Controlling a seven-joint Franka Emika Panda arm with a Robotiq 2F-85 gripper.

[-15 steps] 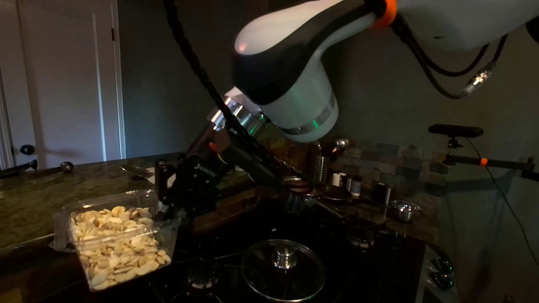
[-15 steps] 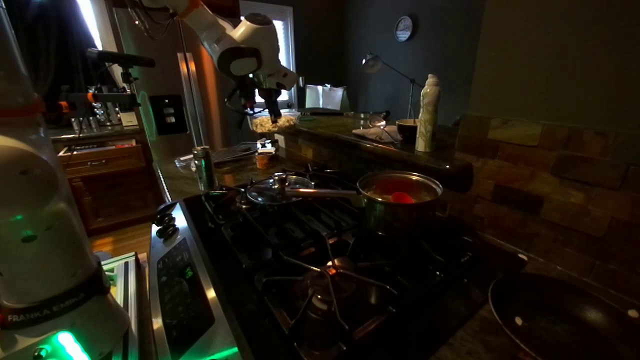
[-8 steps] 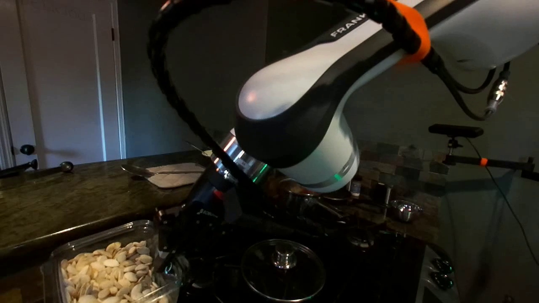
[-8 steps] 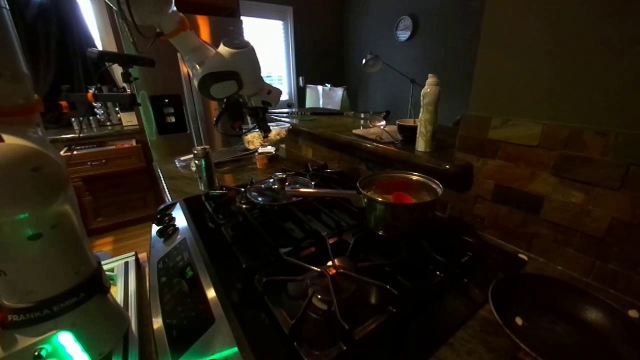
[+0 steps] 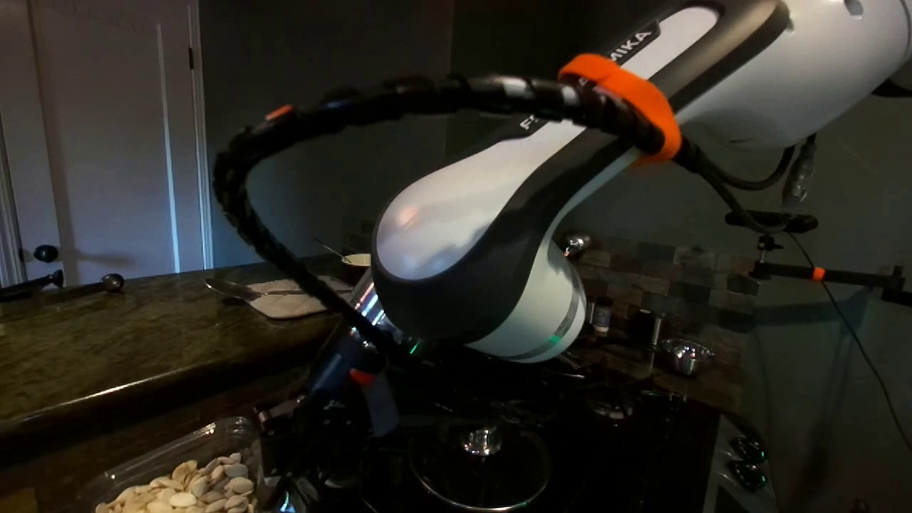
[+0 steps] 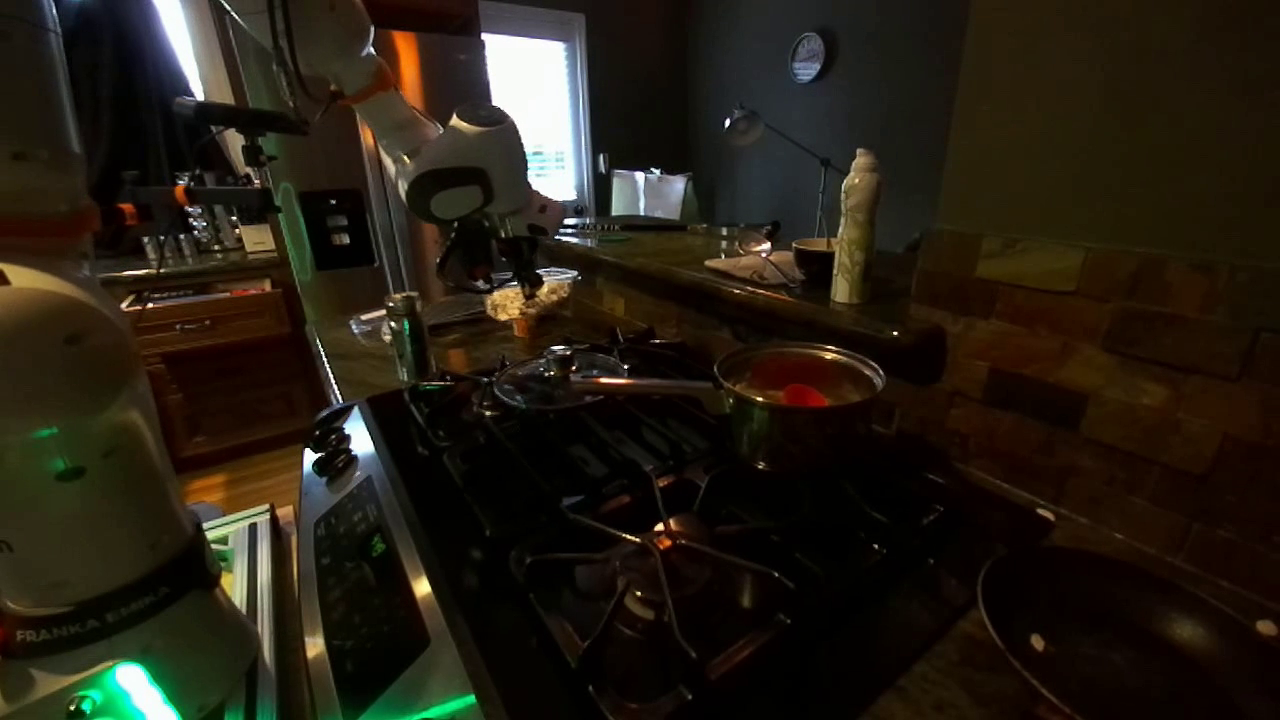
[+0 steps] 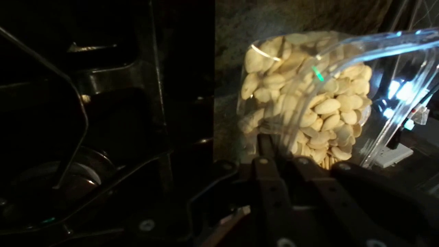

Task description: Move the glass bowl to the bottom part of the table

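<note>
1. Brought plastic container (image 7: 283,91) lower since the earlier frame, over lower counter (image 7: 224,120).
2. Pinched one wall in nearly closed gripper (image 7: 277,147).
3. Looked light, slick, flexible; called for a hold at the rim.

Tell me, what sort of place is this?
A kitchen, it seems, perhaps in someone's home: there is a black stovetop, a saucepan standing on it, and a glass pot lid lying there too.

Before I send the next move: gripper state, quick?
Gripper: closed, holding the clear container by its side wall.
</note>
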